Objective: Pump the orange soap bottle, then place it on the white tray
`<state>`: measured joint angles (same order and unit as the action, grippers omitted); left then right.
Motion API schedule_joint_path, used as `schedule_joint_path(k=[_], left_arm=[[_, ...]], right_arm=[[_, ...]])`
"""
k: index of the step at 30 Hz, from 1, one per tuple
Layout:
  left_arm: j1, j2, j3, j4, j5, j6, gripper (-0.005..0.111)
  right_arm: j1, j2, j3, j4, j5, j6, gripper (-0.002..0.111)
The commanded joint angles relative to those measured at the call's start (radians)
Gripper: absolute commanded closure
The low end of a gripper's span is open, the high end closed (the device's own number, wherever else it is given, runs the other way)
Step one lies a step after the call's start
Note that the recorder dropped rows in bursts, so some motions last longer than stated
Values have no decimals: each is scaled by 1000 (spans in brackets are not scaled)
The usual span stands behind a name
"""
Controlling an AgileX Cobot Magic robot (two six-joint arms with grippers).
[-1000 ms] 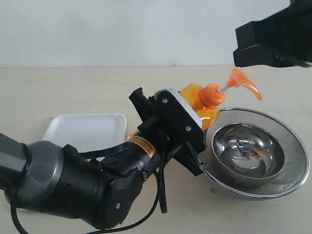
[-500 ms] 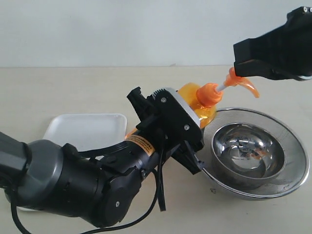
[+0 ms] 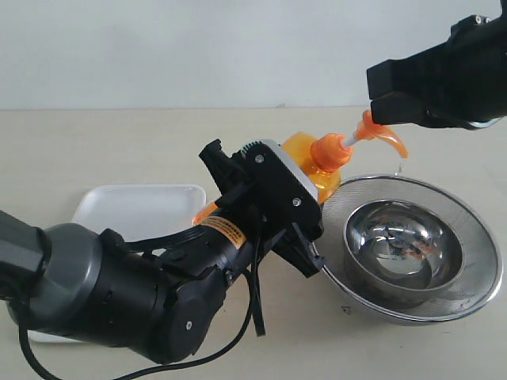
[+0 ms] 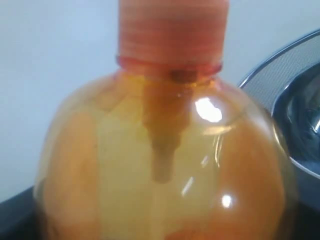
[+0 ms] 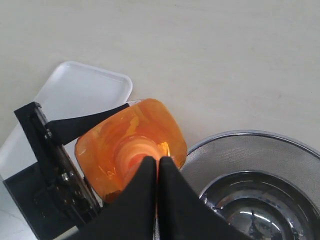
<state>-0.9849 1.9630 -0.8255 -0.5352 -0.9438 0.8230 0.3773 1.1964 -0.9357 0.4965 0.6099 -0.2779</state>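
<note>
The orange soap bottle (image 3: 305, 162) hangs tilted over the table, its pump head (image 3: 380, 133) pointing at the steel bowls. My left gripper (image 3: 273, 202) is shut on the bottle's body, which fills the left wrist view (image 4: 165, 165). My right gripper (image 3: 386, 109) is shut and rests its tips on top of the pump head. Seen from the right wrist, the closed fingertips (image 5: 157, 162) cover the pump above the bottle (image 5: 107, 142). The white tray (image 3: 135, 210) lies flat behind the left arm, partly hidden by it.
A wide steel mesh bowl (image 3: 475, 237) with a smaller steel bowl (image 3: 400, 245) inside it stands at the right, under the pump's spout. The bulky left arm (image 3: 119, 293) fills the near left of the table.
My right gripper has come down and to the left onto the pump head. The bottle and its pump have shifted slightly left, and the stem looks shorter.
</note>
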Motion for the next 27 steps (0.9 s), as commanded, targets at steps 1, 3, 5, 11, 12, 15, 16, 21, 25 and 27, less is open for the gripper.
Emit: schedule_joint_path(k=[1, 3, 5, 11, 12, 15, 16, 21, 25, 27], left_arm=[[-17, -17, -16, 90, -50, -45, 102], [-17, -17, -16, 90, -50, -45, 102], [-17, -17, -16, 90, -50, -45, 102], [-17, -17, -16, 88, -50, -45, 102], [-17, -17, -16, 88, -50, -45, 102], [-17, -17, -16, 88, -50, -45, 102], [-17, -17, -16, 88, -50, -45, 102], [-17, -17, -16, 79, -50, -45, 102], [-17, -17, -16, 69, -50, -45, 102], [-17, -17, -16, 61, -50, -45, 102]], right_arm=[[4, 36, 20, -9, 81, -10, 109], [4, 36, 20, -9, 81, -10, 109], [4, 43, 20, -8, 85, -10, 109], [4, 71, 20, -6, 86, -11, 109], [4, 71, 20, -6, 81, -11, 109], [4, 66, 20, -6, 70, -11, 109], [4, 61, 20, -6, 70, -11, 109], [4, -9, 20, -23, 46, 8, 109], [4, -98, 11, -77, 52, 45, 109], [2, -153, 9, -108, 48, 73, 109]])
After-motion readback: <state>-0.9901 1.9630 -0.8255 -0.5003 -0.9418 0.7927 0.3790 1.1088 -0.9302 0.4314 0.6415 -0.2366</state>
